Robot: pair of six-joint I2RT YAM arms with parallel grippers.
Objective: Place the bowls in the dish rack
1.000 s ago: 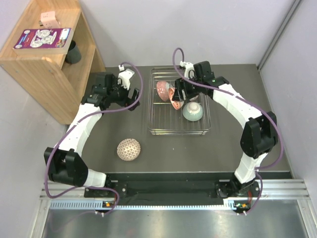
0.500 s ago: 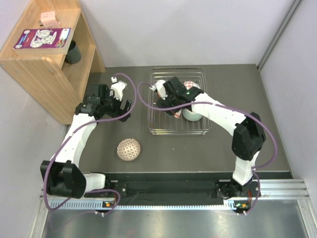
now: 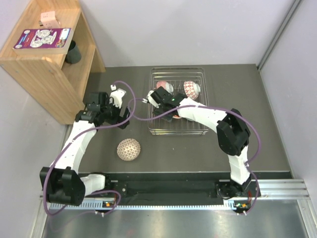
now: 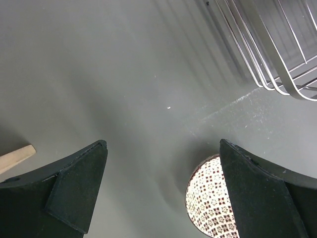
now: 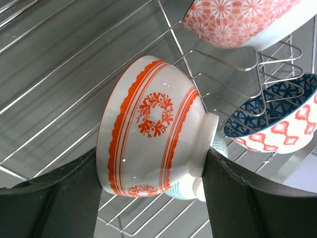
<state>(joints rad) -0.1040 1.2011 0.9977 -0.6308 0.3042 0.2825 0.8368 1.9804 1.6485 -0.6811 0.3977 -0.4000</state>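
My right gripper is shut on a white bowl with red-orange floral bands, held on its side over the wire dish rack. In the top view this gripper is over the rack's left half. Behind the held bowl a mint green bowl shows partly. A blue mosaic bowl and a pink-red patterned bowl lean on the tines. The beige-brown mesh bowl sits upright on the table, also in the left wrist view. My left gripper is open and empty above the table beside it.
A wooden shelf stands at the far left with a dark cup on it. The rack's corner lies to the right of my left gripper. The right arm's cable loops between the two grippers.
My right gripper has carried the floral bowl from the rack's back toward its front left. My left gripper has moved nearer, toward the mesh bowl.
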